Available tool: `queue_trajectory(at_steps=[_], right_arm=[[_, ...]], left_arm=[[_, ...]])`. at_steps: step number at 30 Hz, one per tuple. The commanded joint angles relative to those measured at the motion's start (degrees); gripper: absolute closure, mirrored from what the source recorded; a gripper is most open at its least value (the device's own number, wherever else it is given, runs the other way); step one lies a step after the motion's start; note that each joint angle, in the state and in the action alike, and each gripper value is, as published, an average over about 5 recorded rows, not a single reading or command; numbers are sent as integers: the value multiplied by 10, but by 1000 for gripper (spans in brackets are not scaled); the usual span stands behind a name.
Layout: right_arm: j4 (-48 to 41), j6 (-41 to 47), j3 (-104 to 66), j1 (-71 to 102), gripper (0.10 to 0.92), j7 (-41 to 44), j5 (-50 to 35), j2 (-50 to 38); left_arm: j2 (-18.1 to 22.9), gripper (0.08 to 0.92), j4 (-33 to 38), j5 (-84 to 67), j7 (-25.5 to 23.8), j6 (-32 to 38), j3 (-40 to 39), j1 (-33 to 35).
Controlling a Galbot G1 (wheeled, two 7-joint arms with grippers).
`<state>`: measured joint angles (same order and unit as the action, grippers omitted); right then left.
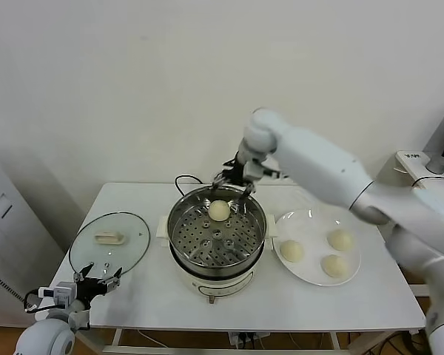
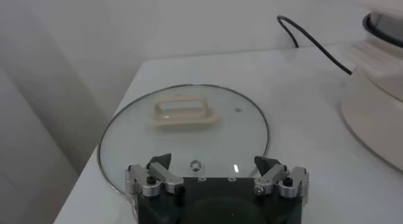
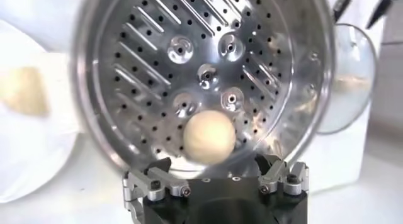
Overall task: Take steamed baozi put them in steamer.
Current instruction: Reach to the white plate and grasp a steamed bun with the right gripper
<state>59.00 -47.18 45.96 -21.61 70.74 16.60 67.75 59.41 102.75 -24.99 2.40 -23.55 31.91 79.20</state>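
Stainless steel steamer (image 1: 217,240) is sitting in the middle of the white bench (image 1: 148,296), on its white base, with a black cord (image 1: 186,180) trailing off behind it. One bun (image 1: 219,211) is lying on the perforated tray (image 1: 207,244) inside, toward the back wall of the pot. The right pincer (image 1: 234,183) is hanging over the pot's far rim, just above and behind that bun, with its fingers spread wide and nothing between them; in the right wrist view the bun (image 3: 209,136) is sitting free on the tray (image 3: 189,74), just ahead of the spread fingertips (image 3: 158,167).

Three more buns are waiting on the white plate (image 1: 311,277) right of the steamer: one (image 1: 291,251) nearest the pot, one (image 1: 340,239) farther back, one (image 1: 334,266) toward the front.

The left pincer (image 1: 98,276) is idling low at the front left corner of the bench, fingers spread and not gripping anything, at the near edge of the glass lid (image 1: 109,242). That lid is lying flat left of the steamer, cream handle (image 2: 184,112) facing up.
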Motion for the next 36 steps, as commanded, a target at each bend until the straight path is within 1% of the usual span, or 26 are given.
queue_trajectory(at_steps=[1,6,10,20,26,36], right_arm=[[-69,171,108,-125,203,37,-253,-90],[-90,298,180,-138,203,39,-322,-131],[-93,348,199,-119,203,32,-343,-151],[-63,397,198,-42,203,6,-338,-180],[-57,406,183,11,203,-2,-325,-181],[-70,413,160,79,203,-13,-298,-171]], left_arm=[[-1,177,1,-1,0,-2,0,-1],[-1,177,4,-3,0,-4,1,-2],[-3,177,3,-3,1,-5,0,-3],[-3,177,4,-4,1,-4,2,-4],[-2,177,3,-4,1,-4,2,-4],[0,177,3,-4,1,-5,1,-3]])
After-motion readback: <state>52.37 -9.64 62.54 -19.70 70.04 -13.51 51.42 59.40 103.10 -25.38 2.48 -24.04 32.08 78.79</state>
